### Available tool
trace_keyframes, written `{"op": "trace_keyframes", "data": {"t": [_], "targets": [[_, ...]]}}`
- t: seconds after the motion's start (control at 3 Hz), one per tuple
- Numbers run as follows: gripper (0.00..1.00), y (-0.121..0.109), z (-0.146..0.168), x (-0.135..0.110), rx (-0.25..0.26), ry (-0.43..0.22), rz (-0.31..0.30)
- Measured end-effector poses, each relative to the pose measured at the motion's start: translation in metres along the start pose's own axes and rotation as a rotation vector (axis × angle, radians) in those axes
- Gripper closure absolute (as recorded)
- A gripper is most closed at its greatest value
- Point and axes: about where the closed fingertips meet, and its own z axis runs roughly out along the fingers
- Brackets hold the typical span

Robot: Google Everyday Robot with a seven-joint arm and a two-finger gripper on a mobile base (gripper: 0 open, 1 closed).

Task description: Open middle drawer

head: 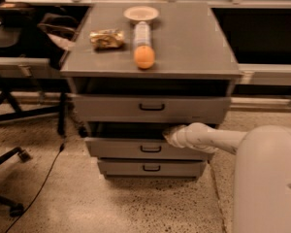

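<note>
End effector first: yours sits at the top edge of the middle drawer, just right of its small black handle, with the pale arm reaching in from the right. You cannot tell from this view whether it is spread or clamped. Placed there, it looks meant to hook the drawer's upper lip rather than the handle, so your pull would run straight outward.

The middle drawer sits between the taller top drawer and the narrow bottom drawer. A dark gap shows above its front and it appears drawn out only slightly, so you cannot see into its tray.

Reading the tabletop left to right, you have a crinkled snack bag, then a shallow bowl at the back that looks empty. A clear bottle lies on its side just in front of the bowl, and an orange touches the bottle's near end. Those two can roll, so keep your pull smooth.
</note>
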Motion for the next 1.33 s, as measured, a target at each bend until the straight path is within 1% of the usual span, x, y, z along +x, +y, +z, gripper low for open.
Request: {"op": "trace_keyframes", "data": {"t": [0.67, 1.0, 1.33], "targets": [[1.0, -0.002, -0.006, -0.006, 0.0, 0.0, 0.0], [1.0, 0.003, -0.017, 0.004, 0.001, 0.017, 0.032], [1.0, 0.003, -0.017, 0.004, 0.001, 0.017, 0.032]]}}
